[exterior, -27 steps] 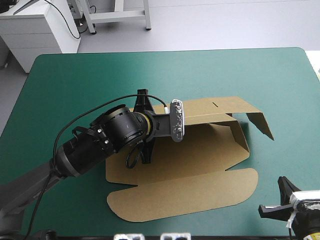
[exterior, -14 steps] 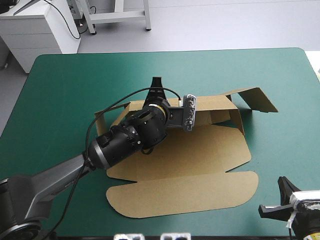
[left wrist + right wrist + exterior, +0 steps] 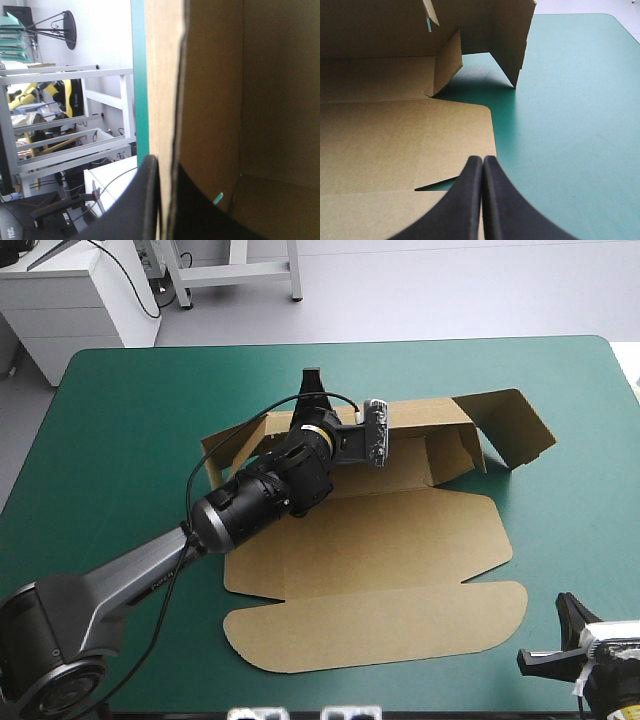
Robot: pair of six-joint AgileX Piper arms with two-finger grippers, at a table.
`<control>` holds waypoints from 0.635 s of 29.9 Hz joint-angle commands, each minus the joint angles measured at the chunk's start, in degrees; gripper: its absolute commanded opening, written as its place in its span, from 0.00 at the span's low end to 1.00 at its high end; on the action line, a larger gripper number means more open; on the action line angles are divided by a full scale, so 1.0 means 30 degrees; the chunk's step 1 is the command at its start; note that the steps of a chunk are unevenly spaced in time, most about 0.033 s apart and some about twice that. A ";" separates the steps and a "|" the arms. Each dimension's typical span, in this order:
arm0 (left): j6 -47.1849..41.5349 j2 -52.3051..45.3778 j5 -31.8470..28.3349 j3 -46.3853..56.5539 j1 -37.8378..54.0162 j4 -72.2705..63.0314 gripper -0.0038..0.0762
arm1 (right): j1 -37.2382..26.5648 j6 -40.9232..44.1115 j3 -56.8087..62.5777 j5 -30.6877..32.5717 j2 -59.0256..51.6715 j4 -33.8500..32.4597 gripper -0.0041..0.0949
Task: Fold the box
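- Reaching from the lower left up to the middle, the left gripper (image 3: 167,200) pinches the box (image 3: 390,540) by its back wall.
- The right gripper (image 3: 482,172) sits lower right, fingers pressed together.

A lab (white cabinet (image 3: 70,310), steel bench frame (image 3: 240,274)).

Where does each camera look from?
High view: above, behind the robot, looking down on table and box; mostly the left arm shows.
Left wrist view: on the left arm, along the box's raised wall; left hand pinches it.
Right wrist view: low by the near edge, facing the box; right hand shut.
Shared: high and right wrist views show the side flap.
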 commanded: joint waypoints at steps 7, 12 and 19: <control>-0.2971 -0.0481 -0.2161 0.1171 -0.0037 0.4714 0.04 | -0.0095 -0.0108 -0.0434 -0.1407 -0.0446 0.0157 0.02; -0.6487 -0.0441 -0.2892 0.3292 -0.0037 0.8300 0.04 | -0.0095 -0.0108 -0.0434 -0.1407 -0.0446 0.0157 0.02; -1.2594 -0.0441 -0.2538 0.4811 -0.0037 1.3937 0.04 | -0.0095 -0.0108 -0.0434 -0.1407 -0.0446 0.0157 0.02</control>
